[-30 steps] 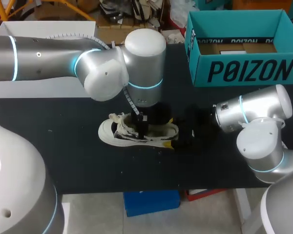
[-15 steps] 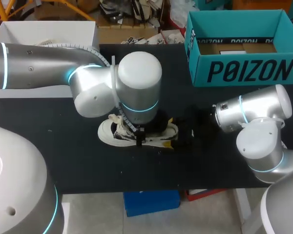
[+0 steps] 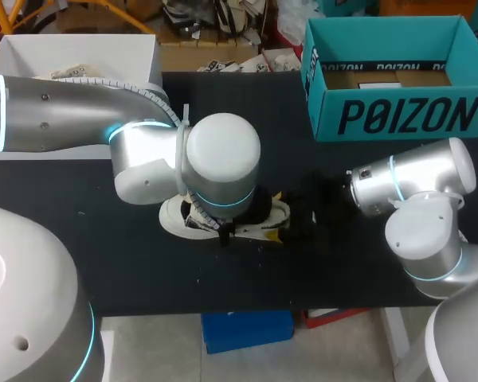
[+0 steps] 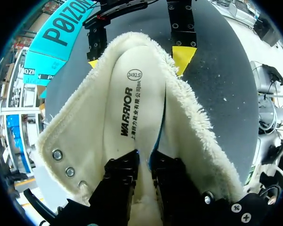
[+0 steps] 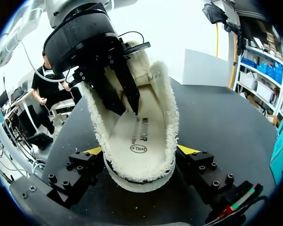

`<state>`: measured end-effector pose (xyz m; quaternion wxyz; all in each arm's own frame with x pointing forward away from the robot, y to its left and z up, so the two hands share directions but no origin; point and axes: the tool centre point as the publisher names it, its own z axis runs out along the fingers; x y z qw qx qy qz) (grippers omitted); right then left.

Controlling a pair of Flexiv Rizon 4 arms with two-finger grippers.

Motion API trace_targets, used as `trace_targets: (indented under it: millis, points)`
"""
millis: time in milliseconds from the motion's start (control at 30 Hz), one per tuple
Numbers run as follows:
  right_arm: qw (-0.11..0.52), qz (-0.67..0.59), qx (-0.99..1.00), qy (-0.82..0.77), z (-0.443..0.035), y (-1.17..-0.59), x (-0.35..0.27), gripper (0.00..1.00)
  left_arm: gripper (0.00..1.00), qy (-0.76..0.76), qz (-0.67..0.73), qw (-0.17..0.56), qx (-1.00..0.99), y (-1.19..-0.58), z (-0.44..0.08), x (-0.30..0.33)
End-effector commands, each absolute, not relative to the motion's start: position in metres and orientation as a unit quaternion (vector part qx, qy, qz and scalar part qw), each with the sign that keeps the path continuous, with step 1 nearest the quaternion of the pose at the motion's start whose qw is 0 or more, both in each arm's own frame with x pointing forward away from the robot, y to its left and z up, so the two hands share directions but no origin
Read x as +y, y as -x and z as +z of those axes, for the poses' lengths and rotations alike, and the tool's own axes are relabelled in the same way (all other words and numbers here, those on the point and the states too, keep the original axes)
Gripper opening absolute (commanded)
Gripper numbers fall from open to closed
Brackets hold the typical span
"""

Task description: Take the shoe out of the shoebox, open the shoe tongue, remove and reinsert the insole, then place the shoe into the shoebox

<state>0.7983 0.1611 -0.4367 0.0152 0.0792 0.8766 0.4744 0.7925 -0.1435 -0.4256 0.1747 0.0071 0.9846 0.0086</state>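
Two arms meet over the black table point(image 3: 103, 255): the left arm point(image 3: 64, 119) comes in from the left and hangs directly above the shoe, and the right arm point(image 3: 414, 191) sits low at the right. The teal shoebox point(image 3: 398, 111) stands open at the far right corner, well apart from both grippers, with large dark lettering along its near side. The cream shoe point(image 3: 172, 215), lined with fleece, lies at the table's middle, toe to the left and heel towards the right arm. The right gripper point(image 5: 140, 150) is spread wide and clamps the heel, with one yellow tip pressed against each side. Inside the shoe lies the pale insole point(image 4: 127, 108), which carries a line of dark print and a small oval size mark. The left gripper point(image 4: 144, 165) reaches down into the shoe's mouth. Its dark fingers point(image 4: 120, 176) are drawn almost together and pinch the insole's raised edge between them.
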Motion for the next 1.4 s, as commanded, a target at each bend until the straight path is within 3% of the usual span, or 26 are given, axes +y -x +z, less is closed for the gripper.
trace_targets:
  millis: [33, 500, 600, 633, 800, 1167, 1400]
  points:
    - [0.015, 0.473, 0.877, -0.080, -0.437, -0.799, 0.159, 0.00, 0.18, -0.007, 0.003, 0.207, 0.978, -0.805, -0.466, -0.135]
    - [0.015, 0.473, 0.877, -0.080, -0.437, -0.799, 0.159, 0.00, 0.19, 0.001, -0.007, 0.241, 0.970, -0.816, -0.467, -0.140]
    - [0.015, 0.473, 0.877, -0.080, -0.437, -0.799, 0.159, 0.00, 0.11, 0.004, -0.006, 0.238, 0.971, -0.820, -0.470, -0.138]
    - [0.015, 0.473, 0.877, -0.080, -0.437, -0.799, 0.159, 0.00, 0.00, 0.007, -0.006, 0.233, 0.972, -0.821, -0.470, -0.138]
    - [0.015, 0.473, 0.877, -0.080, -0.437, -0.799, 0.159, 0.00, 0.00, 0.006, -0.007, 0.219, 0.976, -0.821, -0.470, -0.135]
    - [0.015, 0.473, 0.877, -0.080, -0.437, -0.799, 0.159, 0.00, 0.00, -0.017, -0.021, 0.105, 0.994, -0.809, -0.463, -0.141]
    - [0.015, 0.473, 0.877, -0.080, -0.437, -0.799, 0.159, 0.00, 0.00, -0.024, -0.026, 0.071, 0.997, -0.794, -0.453, -0.148]
